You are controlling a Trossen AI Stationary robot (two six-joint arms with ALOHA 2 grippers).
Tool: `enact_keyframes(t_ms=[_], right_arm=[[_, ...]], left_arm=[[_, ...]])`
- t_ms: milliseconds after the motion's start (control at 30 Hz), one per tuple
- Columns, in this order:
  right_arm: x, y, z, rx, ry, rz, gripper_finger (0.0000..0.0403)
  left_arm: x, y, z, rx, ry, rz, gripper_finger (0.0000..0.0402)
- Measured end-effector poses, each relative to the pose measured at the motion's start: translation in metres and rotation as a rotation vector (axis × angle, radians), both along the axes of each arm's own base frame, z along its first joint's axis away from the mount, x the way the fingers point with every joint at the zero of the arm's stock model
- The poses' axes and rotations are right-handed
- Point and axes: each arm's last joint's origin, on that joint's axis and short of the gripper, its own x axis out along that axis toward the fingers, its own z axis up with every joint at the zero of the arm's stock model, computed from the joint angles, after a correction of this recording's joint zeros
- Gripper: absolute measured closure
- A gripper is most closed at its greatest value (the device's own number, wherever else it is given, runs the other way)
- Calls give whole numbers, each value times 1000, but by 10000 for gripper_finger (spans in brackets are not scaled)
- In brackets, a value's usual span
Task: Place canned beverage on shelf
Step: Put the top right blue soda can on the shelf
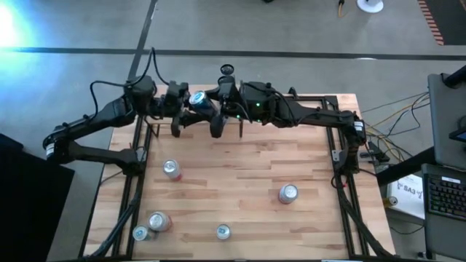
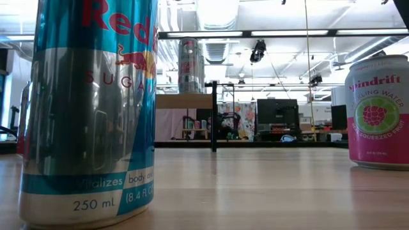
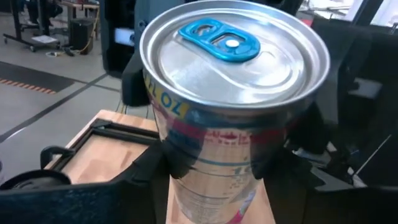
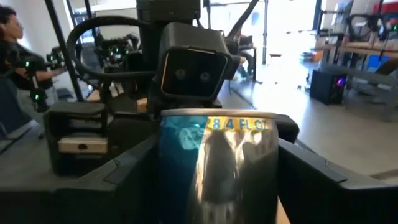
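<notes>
A tall blue-and-silver Red Bull can (image 2: 89,108) stands closest to the low camera, upright and sealed.

The butcher-block table (image 1: 240,167) carries everything. Both arms reach to its far edge, left of centre, and meet over the shelf (image 2: 184,101). The task's can (image 1: 197,99), silver with a blue pull tab, is held tilted in the air between them.

The right gripper (image 1: 211,105) has its fingers pressed to the can's sides, grasping it. The left gripper (image 1: 186,105) faces it from the other side, with its fingers clamped on the can.

The tab lies flat, so the can is likely full. That would make it fairly heavy, with a thin, dentable and slippery wall. It is best held at mid-height, squarely and gently.

Five more cans stand apart toward the near edge. A pink Spindrift can (image 2: 377,112) is among them.
</notes>
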Motion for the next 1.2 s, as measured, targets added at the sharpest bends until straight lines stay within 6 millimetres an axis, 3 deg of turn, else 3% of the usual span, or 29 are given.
enact_keyframes(t_ms=[167,300,467,633,767,1067,1200], right_arm=[[-24,0,17,4,29,-1,103],[-57,3,41,14,26,-17,83],[-105,6,65,62,57,-69,78],[-142,7,76,104,92,-142,78],[-150,7,75,116,123,-173,78],[-148,8,65,151,195,-176,78],[-150,8,59,182,256,-186,78]], left_arm=[[-2,0,-3,-5,38,22,242],[-10,-1,-5,20,77,57,235],[-31,-2,-4,136,151,192,235],[-43,5,0,311,285,371,234],[-33,31,-15,336,355,380,234],[-21,127,-60,289,364,310,234],[-13,151,-75,328,349,235,234]])
